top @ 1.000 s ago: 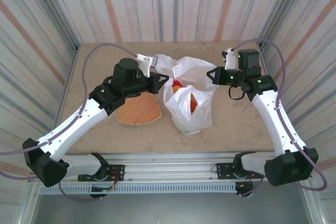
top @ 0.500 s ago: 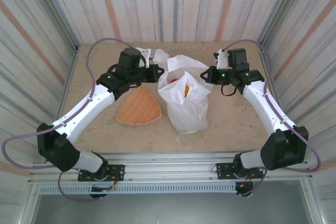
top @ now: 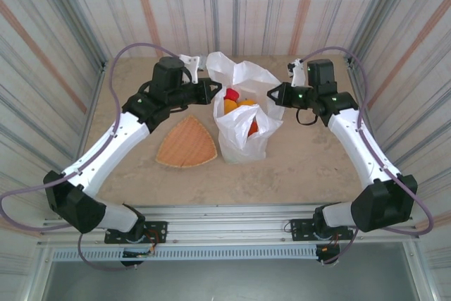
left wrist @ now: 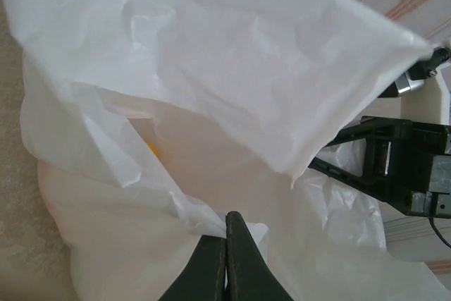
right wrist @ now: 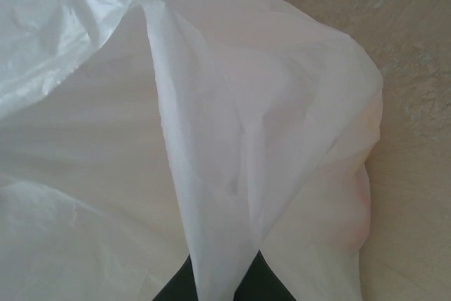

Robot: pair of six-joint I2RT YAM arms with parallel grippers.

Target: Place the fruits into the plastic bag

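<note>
While the beige table [top: 310, 160] is carrying everything, the plastic bag [top: 243, 139] is standing near its middle, its mouth being held open towards the top camera and its crinkled white body sagging onto the surface below.

The left arm [top: 120, 139] is rising from its base, bending at the elbow and reaching inward and to the right, with its wrist lying roughly level at the bag's left rim. The right arm [top: 359, 146] is mirroring it, stretching up the right side and turning inward to the bag's right rim.

The wooden plate [top: 187, 144] is lying flat just left of the bag, under the left forearm.

The fruits [top: 239, 107] are sitting inside the bag; red, yellow and orange are showing through the open mouth and the thin film.

The left gripper [top: 210, 92] is pinching the bag's edge: in the left wrist view its dark fingers [left wrist: 225, 234] are pressing together on a fold of film. The right gripper [top: 270, 94] is gripping the opposite edge, and in the right wrist view a pleat of the bag [right wrist: 211, 174] is running down between its fingers [right wrist: 218, 283].
</note>
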